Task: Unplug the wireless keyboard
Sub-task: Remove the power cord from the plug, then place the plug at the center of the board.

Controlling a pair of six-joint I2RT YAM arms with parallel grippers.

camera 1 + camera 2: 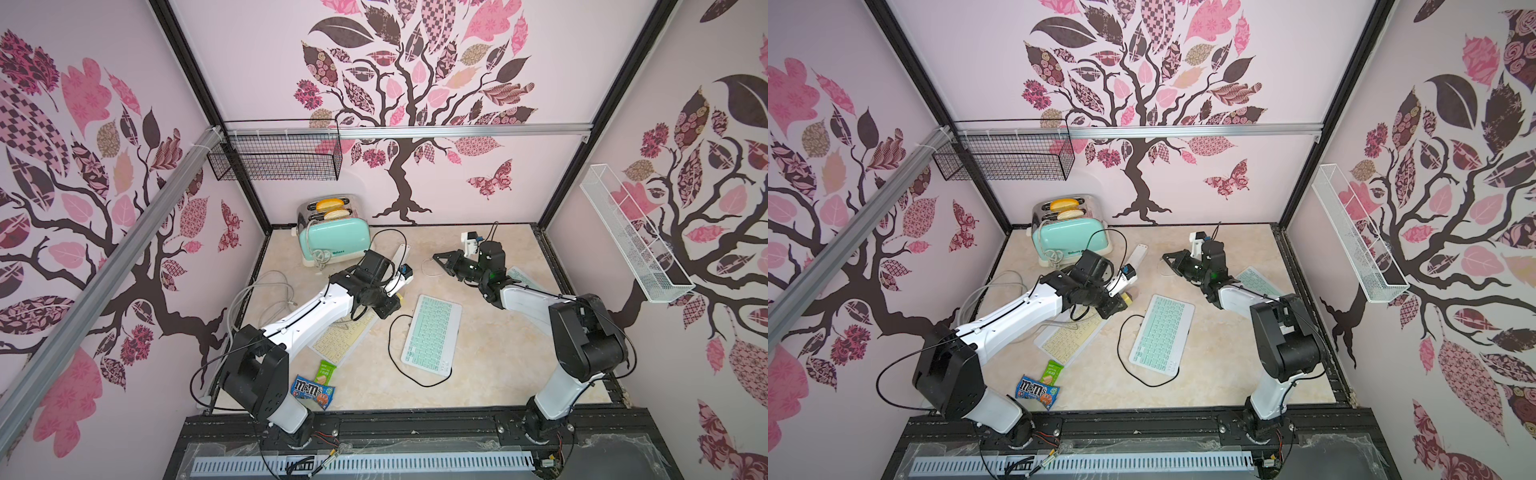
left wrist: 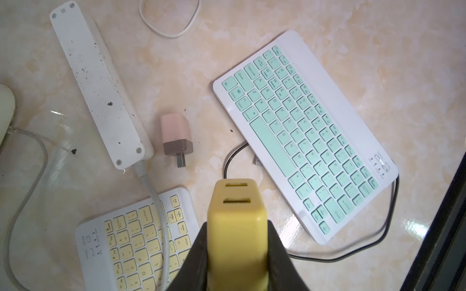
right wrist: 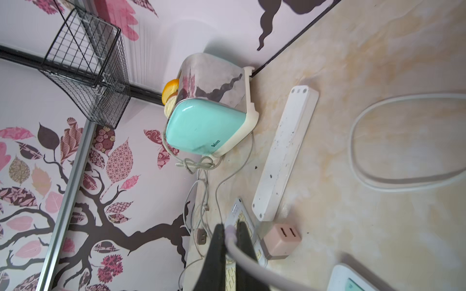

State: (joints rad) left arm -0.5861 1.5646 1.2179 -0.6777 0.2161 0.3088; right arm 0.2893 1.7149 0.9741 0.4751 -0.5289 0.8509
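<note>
Keyboards first: the mint keyboard [image 1: 432, 334] lies flat mid-table between your two arms, keys up. A black cable [image 1: 392, 345] loops round its left side and runs to its near corner. It looks plugged in there, but the joint is too small in these views for you to trust. The cable's other end, a bare metal plug [image 2: 257, 161], lies on the table just beside the keyboard's long edge. The yellow keyboard [image 1: 338, 340] sits left of it, partly under your left arm. The white cord [image 2: 161, 226] of the power strip [image 2: 100, 83] lies across its keys. Your left gripper [image 2: 237, 226] has its jaws clamped on a yellow adapter [image 2: 237, 201], held above the table between the two keyboards, with the two slots in its end face toward the wrist camera. Your right gripper [image 3: 230, 228] has its jaws pressed together on the end of a white cable [image 3: 248, 264], on the far side of the mint keyboard. A loose white loop [image 1: 426, 270] lies on the table near it. The power strip lies screw-side up, far of the yellow keyboard. A pink adapter [image 2: 175, 128] lies on its side just beside the strip's cord end, not touching it, prongs showing. A second mint keyboard [image 1: 521, 277] is partly under your right arm. A toaster [image 1: 334, 237] stands in the far-left corner with bread in its slots. An M&M's bag [image 1: 313, 390] and a green packet [image 1: 326, 371] lie by the left arm's base.
</note>
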